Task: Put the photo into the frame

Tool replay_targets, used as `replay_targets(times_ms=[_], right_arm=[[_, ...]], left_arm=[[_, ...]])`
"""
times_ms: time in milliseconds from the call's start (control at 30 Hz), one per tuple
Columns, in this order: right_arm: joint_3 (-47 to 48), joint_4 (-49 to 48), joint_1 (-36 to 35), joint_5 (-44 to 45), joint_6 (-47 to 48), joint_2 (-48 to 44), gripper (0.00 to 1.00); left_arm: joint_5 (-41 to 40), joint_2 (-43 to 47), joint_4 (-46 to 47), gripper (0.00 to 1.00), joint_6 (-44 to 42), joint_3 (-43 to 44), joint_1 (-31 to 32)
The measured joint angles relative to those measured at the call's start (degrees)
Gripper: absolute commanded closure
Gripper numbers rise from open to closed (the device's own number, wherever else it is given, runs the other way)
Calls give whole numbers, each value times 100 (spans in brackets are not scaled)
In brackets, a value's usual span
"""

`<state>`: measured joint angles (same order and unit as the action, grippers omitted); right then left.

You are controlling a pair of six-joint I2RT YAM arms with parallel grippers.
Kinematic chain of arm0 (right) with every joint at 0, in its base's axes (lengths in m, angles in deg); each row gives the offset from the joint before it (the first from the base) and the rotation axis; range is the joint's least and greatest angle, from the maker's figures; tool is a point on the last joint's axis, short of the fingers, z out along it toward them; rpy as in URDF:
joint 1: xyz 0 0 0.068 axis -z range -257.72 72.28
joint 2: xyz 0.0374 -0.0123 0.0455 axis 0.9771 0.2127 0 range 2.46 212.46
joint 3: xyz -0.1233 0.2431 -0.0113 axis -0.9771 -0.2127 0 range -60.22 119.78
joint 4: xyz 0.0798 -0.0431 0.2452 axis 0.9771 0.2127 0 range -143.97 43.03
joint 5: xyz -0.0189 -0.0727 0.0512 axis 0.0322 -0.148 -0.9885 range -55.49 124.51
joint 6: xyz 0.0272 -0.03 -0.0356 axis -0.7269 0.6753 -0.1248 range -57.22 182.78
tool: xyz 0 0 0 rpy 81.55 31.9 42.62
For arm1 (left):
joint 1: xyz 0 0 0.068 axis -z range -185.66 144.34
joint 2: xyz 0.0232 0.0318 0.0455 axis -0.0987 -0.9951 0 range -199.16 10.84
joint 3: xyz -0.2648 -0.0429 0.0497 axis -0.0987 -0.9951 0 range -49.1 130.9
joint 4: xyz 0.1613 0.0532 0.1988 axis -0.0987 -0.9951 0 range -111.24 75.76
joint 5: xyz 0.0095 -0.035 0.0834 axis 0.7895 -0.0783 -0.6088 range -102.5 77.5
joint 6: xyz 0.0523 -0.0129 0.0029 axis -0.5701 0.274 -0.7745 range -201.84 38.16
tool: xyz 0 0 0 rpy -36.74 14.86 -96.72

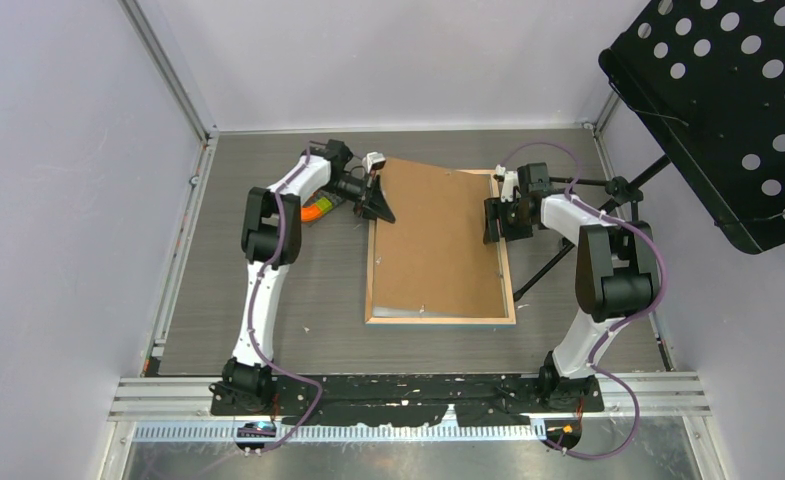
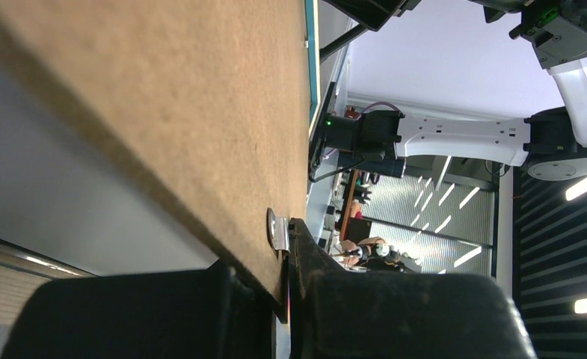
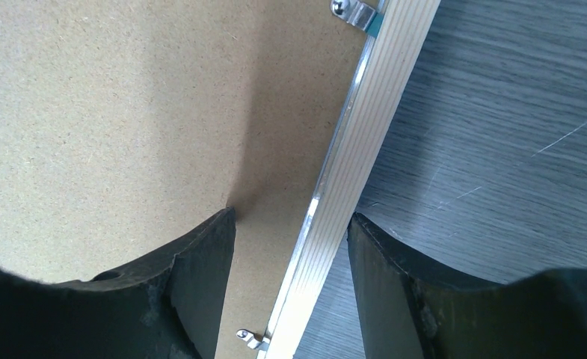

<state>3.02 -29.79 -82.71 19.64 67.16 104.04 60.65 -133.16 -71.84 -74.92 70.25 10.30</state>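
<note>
Now our left gripper (image 1: 379,200) pinches the crooked board (image 1: 438,245) tight, and our right gripper (image 1: 492,222) stands open astride the frame (image 1: 438,320) edge. We see no photo; the board is not yet seated.

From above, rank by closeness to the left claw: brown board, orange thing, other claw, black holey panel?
1. brown board, clamped in the left gripper.
2. orange thing, just left.
3. right gripper, across the board.
4. black holey panel, far right.

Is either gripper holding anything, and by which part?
The left gripper pinches the brown backing board by its left edge, near the far corner. The right gripper is open astride the right rail of the frame, holding nothing.
</note>
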Motion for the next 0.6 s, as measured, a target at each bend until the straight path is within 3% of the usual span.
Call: replay_targets(times_ms=[467, 600], right_arm=[[22, -2, 31, -79, -2, 44, 37], [22, -2, 35, -83, -2, 48, 37]], left_arm=[[0, -160, 74, 100, 13, 24, -11], [7, -153, 446, 100, 136, -306, -20]])
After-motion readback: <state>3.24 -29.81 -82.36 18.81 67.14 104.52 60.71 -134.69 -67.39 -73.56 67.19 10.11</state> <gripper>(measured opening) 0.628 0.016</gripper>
